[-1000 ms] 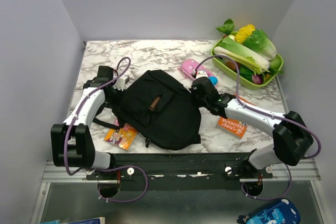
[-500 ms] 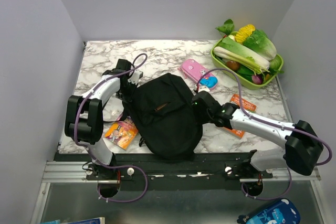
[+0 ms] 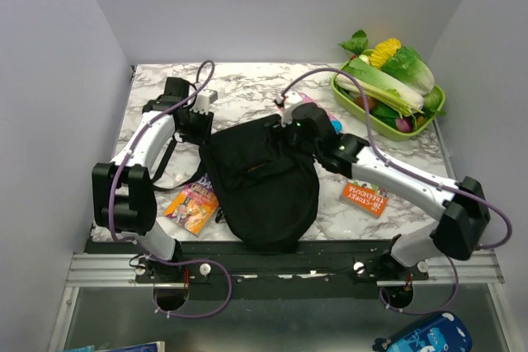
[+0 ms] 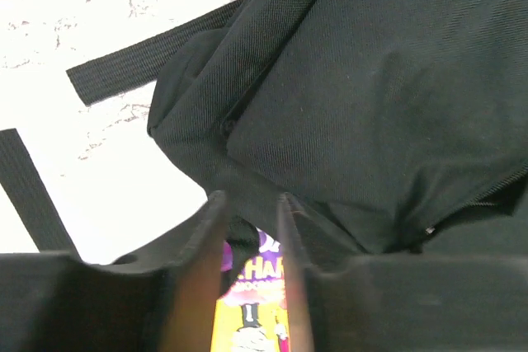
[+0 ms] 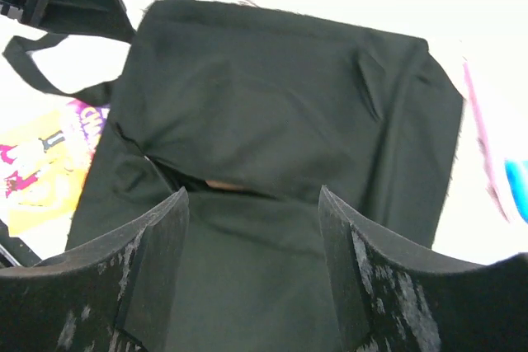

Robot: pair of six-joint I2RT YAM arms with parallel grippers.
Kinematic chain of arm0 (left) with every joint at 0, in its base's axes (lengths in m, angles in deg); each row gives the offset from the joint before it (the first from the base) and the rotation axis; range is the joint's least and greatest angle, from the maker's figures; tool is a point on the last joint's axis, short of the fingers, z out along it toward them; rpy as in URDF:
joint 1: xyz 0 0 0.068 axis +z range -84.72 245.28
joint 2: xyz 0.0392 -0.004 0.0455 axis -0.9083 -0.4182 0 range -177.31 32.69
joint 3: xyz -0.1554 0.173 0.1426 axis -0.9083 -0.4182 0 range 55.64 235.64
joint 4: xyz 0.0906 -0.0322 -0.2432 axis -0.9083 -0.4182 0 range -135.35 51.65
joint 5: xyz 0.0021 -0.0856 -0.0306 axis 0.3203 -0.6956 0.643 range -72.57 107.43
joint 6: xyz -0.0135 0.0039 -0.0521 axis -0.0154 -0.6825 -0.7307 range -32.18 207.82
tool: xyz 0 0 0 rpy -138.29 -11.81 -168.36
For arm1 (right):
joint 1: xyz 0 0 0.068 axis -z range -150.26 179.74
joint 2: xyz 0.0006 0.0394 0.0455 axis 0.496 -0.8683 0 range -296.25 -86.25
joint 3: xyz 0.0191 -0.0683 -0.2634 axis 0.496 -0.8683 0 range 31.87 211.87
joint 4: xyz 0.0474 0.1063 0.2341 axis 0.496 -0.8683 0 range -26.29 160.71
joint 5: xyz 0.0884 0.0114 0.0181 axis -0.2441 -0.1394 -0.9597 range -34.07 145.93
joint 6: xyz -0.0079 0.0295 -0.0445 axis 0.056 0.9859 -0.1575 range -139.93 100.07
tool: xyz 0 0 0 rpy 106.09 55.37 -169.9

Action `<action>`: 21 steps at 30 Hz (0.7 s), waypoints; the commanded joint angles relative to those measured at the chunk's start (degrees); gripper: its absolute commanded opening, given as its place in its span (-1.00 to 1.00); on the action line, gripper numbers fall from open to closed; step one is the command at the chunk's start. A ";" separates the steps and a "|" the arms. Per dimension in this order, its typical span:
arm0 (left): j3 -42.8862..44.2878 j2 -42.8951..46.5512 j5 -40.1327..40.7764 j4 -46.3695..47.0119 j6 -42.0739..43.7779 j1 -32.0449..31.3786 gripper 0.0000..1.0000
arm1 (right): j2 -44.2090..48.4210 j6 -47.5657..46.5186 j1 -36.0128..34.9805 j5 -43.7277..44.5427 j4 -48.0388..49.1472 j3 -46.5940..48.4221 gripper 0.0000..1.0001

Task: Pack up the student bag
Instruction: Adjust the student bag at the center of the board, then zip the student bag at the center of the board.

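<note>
Right now your black soft fabric backpack (image 3: pixel 264 183) is lying slumped in the middle of the white marble-patterned counter (image 3: pixel 247 80), toward its near edge, between your two arms. Your left claw (image 3: pixel 204 131) is reaching down at the bag's far left corner. In the left wrist view this left claw (image 4: pixel 245 199) is standing released but only narrowly parted, with the bag's dark cloth (image 4: pixel 371 105) bunching right at the mouth of the gap. A yellow and purple paperback book (image 4: pixel 247 302) is showing through underneath. A flat black webbing strap (image 4: pixel 140 68) is trailing from the bag across the counter beside it. Your right claw (image 3: pixel 279 131) is hovering over the bag's far right edge. Seen from the right wrist, the right claw (image 5: pixel 252 195) is gaping wide with nothing between its fingers and looking down on the bag (image 5: pixel 272 121), where a slit in the cloth is showing a sliver of tan. In the top view the yellow and purple paperback book (image 3: pixel 191 206) is lying just beside the bag's left side, touching its edge. An orange paperback book (image 3: pixel 364 197) is lying near the bag's right side, below your right forearm. A pink pencil case (image 3: pixel 312 103) is peeking out behind the right claw. A lime green plastic tray (image 3: pixel 433 109) heaped with leafy vegetables is sitting at the far right corner, well apart from the bag.
</note>
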 commanded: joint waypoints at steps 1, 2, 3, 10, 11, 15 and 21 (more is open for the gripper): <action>-0.91 5.05 -8.98 -4.48 1.74 3.31 -0.04 | -9.88 -8.03 -0.95 -12.63 4.52 6.99 0.44; -1.44 5.66 -9.68 -4.74 1.83 3.66 0.01 | -10.95 -8.29 -1.12 -14.38 5.40 7.43 0.44; -1.79 6.80 -10.38 -5.00 1.92 4.36 0.04 | -11.91 -9.16 -1.56 -17.19 7.14 7.78 0.44; -6.17 13.21 -22.43 -7.47 6.22 13.85 -0.41 | -23.08 -11.71 -4.81 -20.73 7.96 14.37 0.45; -6.89 14.18 -22.52 -7.21 7.36 14.29 -0.39 | -23.61 -12.24 -5.17 -20.73 8.13 14.46 0.45; -7.86 15.86 -25.41 -9.83 10.52 15.44 -0.22 | -25.19 -15.14 -6.40 -19.68 10.15 13.58 0.44; -7.95 16.13 -30.33 -12.04 12.99 15.97 -0.20 | -27.21 -16.90 -7.19 -18.97 11.55 13.58 0.41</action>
